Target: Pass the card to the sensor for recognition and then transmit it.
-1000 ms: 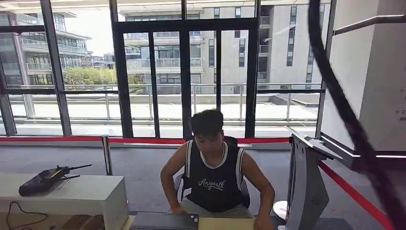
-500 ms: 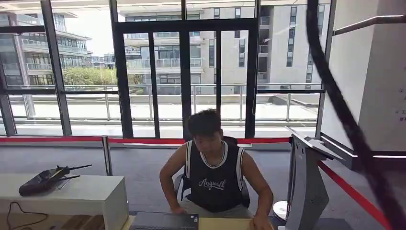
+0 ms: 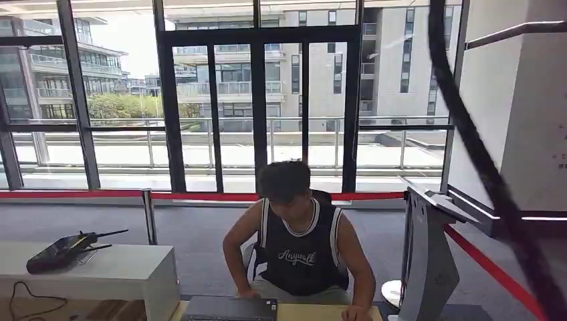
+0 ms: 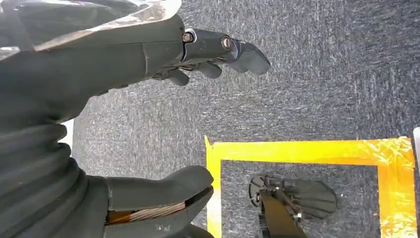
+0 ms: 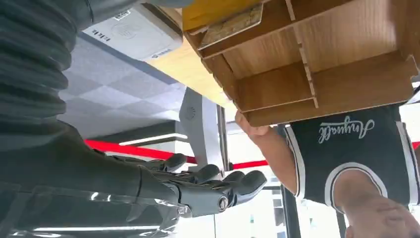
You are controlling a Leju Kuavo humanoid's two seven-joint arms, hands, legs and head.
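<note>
My right hand (image 5: 198,186) is open, its dark fingers stretched out and holding nothing. Beyond it in the right wrist view is a white sensor box (image 5: 131,32) with a contactless mark, lying on the light wooden desk. Beside the sensor stands a wooden compartment rack (image 5: 307,74) with something yellow (image 5: 218,10) in it. A person in a black jersey (image 3: 297,257) sits behind the desk, one hand (image 5: 250,130) touching the rack. My left hand (image 4: 148,64) hangs over grey carpet, fingers apart and empty.
An open laptop (image 3: 231,307) lies at the desk's near edge. To the left, a white table (image 3: 100,274) carries a black router (image 3: 60,253). A grey kiosk (image 3: 428,254) stands on the right beside red barrier tape. Yellow floor tape (image 4: 307,151) marks a square.
The person has bent the head lower over the desk, and the hand on the desk has slid a little to the left. My arms have not moved.
</note>
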